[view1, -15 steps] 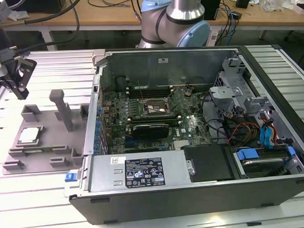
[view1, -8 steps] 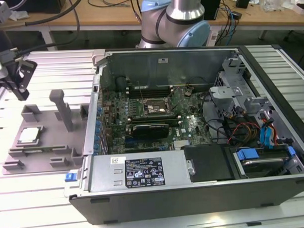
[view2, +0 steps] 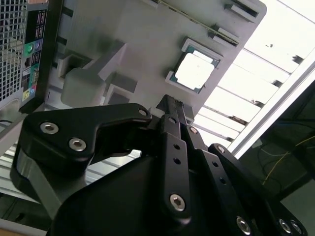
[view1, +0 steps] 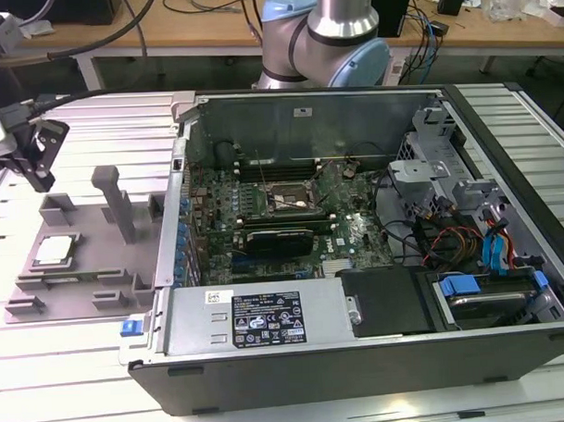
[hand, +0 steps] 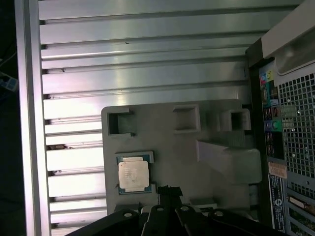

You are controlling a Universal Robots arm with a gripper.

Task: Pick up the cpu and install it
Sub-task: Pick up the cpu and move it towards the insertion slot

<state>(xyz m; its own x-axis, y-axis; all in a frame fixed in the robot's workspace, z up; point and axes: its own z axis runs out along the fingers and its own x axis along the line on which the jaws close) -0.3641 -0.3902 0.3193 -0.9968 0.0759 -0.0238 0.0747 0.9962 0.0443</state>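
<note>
The open case [view1: 361,342] lies on the table, and its socket [view1: 283,200] looks unfilled, so the install is all left to do. On the grey tray [view1: 98,264] beside it, the cpu [hand: 133,175] sits in its nest, not yet picked up. The gripper [view2: 172,104] hovers over the tray near the cpu (pinched closed on nothing, judging by both wrist views).

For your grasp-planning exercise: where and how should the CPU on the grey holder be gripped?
Come from above: the cpu lies flat in the grey holder's recess. Pinch the two opposite edges without raised lips beside them; those look free.
</note>
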